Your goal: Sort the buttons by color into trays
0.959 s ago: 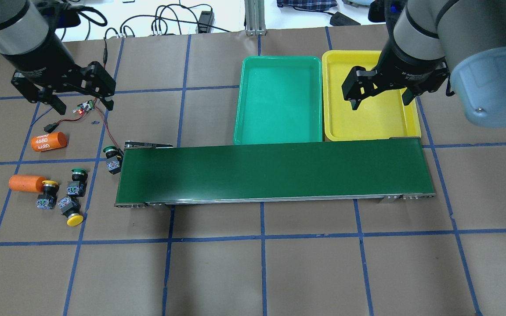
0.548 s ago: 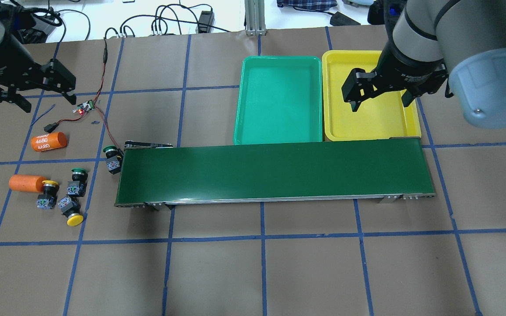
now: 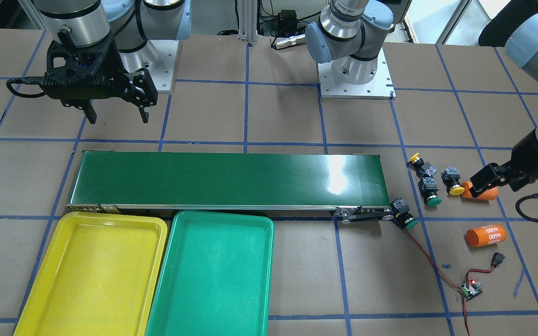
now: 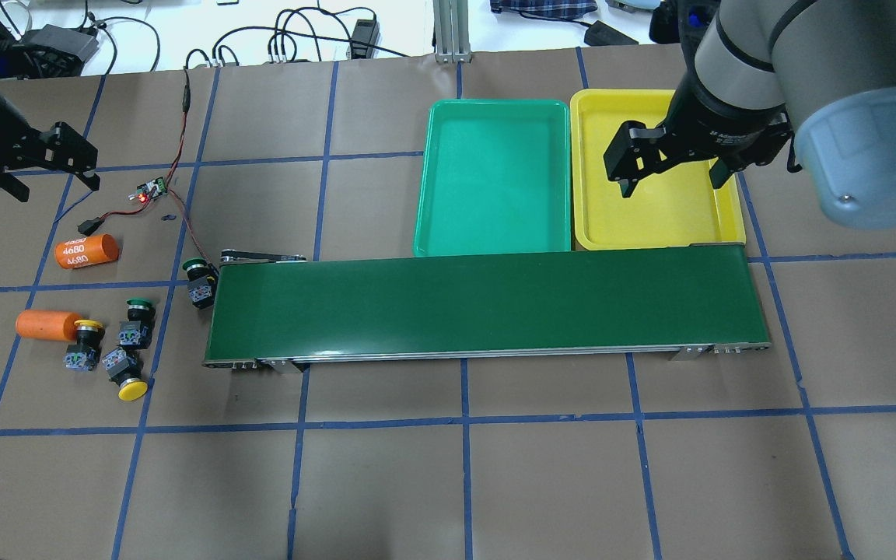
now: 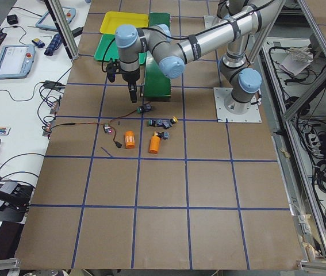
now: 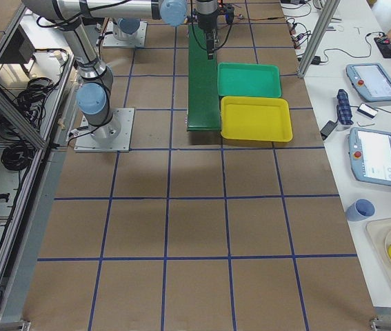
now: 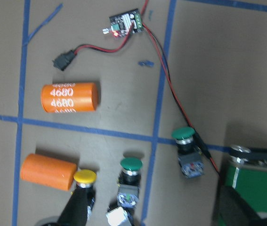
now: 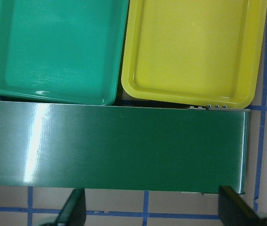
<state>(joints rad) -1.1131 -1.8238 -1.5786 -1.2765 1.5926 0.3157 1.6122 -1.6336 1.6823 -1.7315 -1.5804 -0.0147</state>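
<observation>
L gripper wide open, empty, touching nothing, apart from buttons. R gripper same, high near belt.

The table is brown with blue lines making squares. The belt is dark green. There is a green tray and a yellow tray. The 2 yellow buttons and 2 green buttons have black bodies. The 2 tubes are orange, and 1 has white numbers.
</observation>
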